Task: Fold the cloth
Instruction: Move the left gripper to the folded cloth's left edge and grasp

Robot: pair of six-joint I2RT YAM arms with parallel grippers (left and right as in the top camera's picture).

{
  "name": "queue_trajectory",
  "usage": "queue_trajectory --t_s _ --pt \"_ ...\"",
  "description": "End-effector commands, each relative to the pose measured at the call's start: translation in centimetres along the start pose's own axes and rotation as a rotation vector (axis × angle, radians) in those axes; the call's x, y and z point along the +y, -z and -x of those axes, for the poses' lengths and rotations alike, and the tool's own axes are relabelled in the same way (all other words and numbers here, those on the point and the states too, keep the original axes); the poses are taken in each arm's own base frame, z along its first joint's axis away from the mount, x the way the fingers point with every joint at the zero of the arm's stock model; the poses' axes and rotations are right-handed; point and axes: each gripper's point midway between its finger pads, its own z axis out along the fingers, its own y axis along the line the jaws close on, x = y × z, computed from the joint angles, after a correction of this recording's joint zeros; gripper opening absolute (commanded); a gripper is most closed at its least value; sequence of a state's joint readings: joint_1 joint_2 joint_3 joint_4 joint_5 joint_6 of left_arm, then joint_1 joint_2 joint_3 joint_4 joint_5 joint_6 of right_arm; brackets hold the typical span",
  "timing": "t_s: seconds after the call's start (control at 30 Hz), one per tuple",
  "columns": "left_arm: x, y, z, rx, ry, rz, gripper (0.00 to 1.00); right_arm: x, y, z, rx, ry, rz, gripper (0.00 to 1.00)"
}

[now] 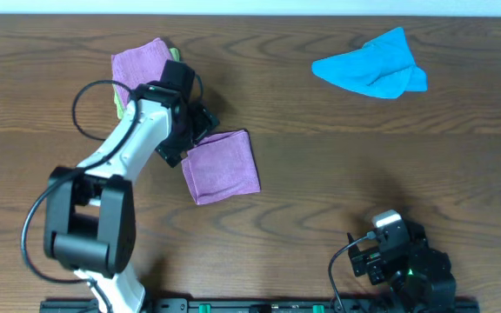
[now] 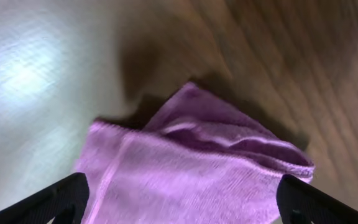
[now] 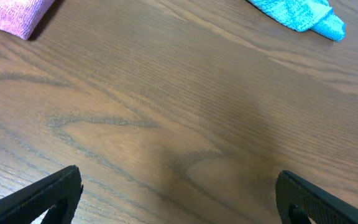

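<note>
Above the brown wooden table [image 1: 337, 174], the left gripper [image 1: 191, 132] hangs at a corner of the folded purple square cloth [image 1: 222, 165], mid-table. Left wrist view: jaws wide, cloth between them (its layers look loose), so I'd lift straight up, no dragging. Right wrist view: right gripper [image 3: 179, 205] wide, holding nothing.

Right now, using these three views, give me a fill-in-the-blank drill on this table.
The crumpled cloth far from both arms is ____. The folded cloth under the left end effector is ____. The arm stretched out over the table is the ____ one. The right end effector is ____ rather than shut.
Missing words: blue; purple; left; open.
</note>
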State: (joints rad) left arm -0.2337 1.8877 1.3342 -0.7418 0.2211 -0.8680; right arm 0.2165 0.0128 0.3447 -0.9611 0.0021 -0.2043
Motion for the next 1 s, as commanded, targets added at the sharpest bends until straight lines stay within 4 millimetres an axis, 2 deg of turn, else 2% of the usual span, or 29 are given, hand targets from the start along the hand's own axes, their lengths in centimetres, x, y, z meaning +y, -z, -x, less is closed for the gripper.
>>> queue_trajectory --t_s 0.0,0.07,0.13,0.2,0.3,0.37,0.43,0.53,0.67,0.7,0.77,0.97 --pt "-1.6 -1.2 -0.2 0.029 -0.164 -0.057 0.98 0.1 -0.1 -0.2 0.007 0.012 0.007 0.99" --pt "-2.1 -1.7 0.0 0.029 -0.193 -0.079 0.93 0.1 -0.1 -0.2 0.007 0.012 0.007 0.99" --pt "-1.9 -2.2 -0.1 0.038 -0.200 -0.068 0.90 0.1 -0.1 -0.2 0.007 0.012 0.007 0.99" --pt "-1.8 -2.4 -0.1 0.041 -0.212 -0.065 0.83 0.1 -0.1 -0.2 0.007 0.012 0.007 0.99" --pt "-1.7 -2.4 -0.3 0.054 -0.213 -0.064 0.84 0.1 -0.1 -0.2 0.007 0.012 0.007 0.99" --pt "-1.2 -2.3 -1.1 0.092 -0.205 -0.053 0.94 0.1 -0.1 -0.2 0.007 0.012 0.007 0.99" --pt "-0.7 -2.0 -1.8 0.119 -0.213 -0.036 0.97 0.1 -0.1 -0.2 0.007 0.012 0.007 0.99" --pt "0.3 -1.2 -2.2 0.130 -0.233 0.001 0.96 0.1 -0.1 -0.2 0.007 0.012 0.007 0.99" --pt "1.8 -0.6 -2.2 0.113 -0.255 0.072 1.00 0.1 -0.1 -0.2 0.007 0.012 0.007 0.99" --pt "2.1 -0.5 -2.2 0.114 -0.272 0.082 1.00 0.1 -0.1 -0.2 0.007 0.012 0.007 0.99" --pt "2.2 -0.5 -2.1 0.111 -0.307 0.086 0.90 0.1 -0.1 -0.2 0.007 0.012 0.007 0.99" --pt "3.8 -0.4 -2.3 0.124 -0.375 0.154 0.88 0.1 -0.1 -0.2 0.007 0.012 0.007 0.99"
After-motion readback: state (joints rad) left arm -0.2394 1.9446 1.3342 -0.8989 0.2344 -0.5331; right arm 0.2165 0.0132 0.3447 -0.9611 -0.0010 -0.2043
